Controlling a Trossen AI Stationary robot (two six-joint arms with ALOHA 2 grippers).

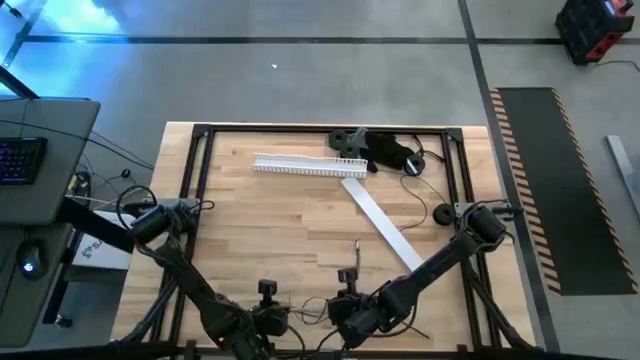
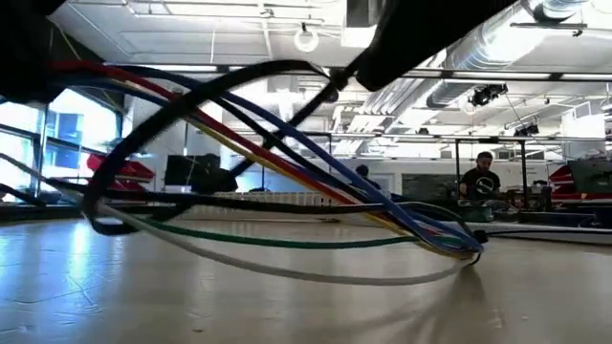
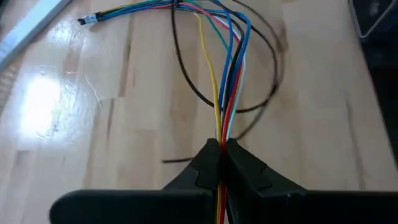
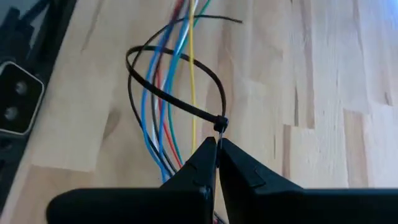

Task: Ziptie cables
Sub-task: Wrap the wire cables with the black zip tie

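wooden table (image 1: 300, 215), left jaws (image 3: 221, 148) clamped on cables (image 3: 229, 74), right jaws (image 4: 216, 144) pinching zip tie (image 4: 180, 102) looped around them

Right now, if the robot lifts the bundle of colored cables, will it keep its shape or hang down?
Probably it hangs down: the cables are thin and curve loosely past the left pincer. The black zip tie loop is still wide, so strands may splay. They look light.

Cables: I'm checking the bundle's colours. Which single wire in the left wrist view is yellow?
The yellow wire in the cables, on the bundle's edge beside the red and blue ones, clamped in the left gripper.
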